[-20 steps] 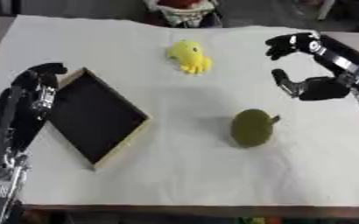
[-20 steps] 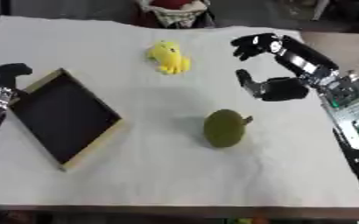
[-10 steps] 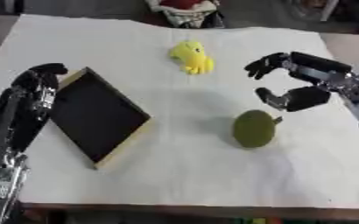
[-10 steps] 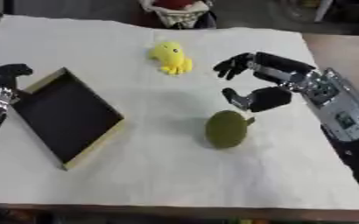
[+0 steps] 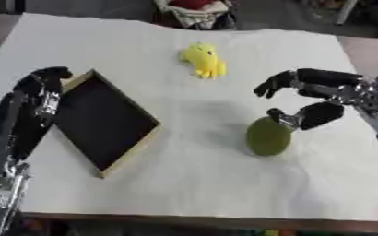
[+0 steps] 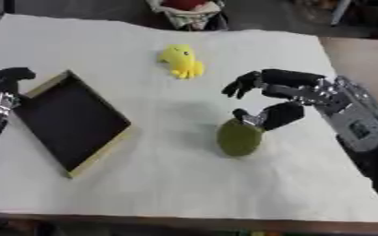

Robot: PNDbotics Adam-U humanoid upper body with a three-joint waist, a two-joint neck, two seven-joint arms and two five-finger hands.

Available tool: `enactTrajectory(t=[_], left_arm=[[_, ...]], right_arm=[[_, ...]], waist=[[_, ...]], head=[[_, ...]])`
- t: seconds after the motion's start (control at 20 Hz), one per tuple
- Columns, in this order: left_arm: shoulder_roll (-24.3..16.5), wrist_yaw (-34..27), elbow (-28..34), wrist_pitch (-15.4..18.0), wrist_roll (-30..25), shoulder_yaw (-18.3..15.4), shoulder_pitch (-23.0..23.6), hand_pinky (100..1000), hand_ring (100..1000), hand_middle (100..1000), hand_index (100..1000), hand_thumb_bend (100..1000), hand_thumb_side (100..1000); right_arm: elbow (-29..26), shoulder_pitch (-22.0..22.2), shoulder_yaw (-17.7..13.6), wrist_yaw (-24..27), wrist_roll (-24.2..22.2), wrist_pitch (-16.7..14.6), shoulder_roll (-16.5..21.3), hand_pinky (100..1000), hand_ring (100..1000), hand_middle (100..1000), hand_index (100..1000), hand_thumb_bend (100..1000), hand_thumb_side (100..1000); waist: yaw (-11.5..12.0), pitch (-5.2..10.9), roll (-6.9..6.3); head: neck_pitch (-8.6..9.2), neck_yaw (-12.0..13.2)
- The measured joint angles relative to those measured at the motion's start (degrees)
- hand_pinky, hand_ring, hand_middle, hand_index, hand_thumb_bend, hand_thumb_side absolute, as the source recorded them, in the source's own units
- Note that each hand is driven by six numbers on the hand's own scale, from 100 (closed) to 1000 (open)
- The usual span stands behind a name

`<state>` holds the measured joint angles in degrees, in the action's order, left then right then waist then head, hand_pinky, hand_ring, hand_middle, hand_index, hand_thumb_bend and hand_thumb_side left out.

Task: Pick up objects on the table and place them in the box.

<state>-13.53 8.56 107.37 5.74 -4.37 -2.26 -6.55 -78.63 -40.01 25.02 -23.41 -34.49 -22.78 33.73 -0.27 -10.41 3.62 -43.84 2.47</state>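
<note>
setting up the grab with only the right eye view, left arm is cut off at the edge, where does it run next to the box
Observer: The left eye view shows more of the left arm. It comes up from the lower left corner along the left side of the box.
Operator: any of it over the inside of the box
Observer: Yes, in the view the hand overlaps the inside at the left corner. The rest lies over the white cloth, left of the rim. I cannot tell whether it touches the rim.
Operator: and the hand
Observer: The left hand shows whole, over the box's far left corner, fingers curled, holding nothing.
</note>
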Motion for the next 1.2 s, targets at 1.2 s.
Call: enactTrajectory(t=[1.2], left_arm=[[-0.5, 0.1, -0.1, -0.2, -0.2, 0.0, 0.1, 528, 880, 697, 787, 100, 733]], right_arm=[[1.7, 0.8, 2.4, -14.4, -2.0, -4.9, 2.2, 862, 799, 839, 921, 100, 746]], waist=[[0.0, 0.02, 0.44]], head=[[0.0, 0.0]])
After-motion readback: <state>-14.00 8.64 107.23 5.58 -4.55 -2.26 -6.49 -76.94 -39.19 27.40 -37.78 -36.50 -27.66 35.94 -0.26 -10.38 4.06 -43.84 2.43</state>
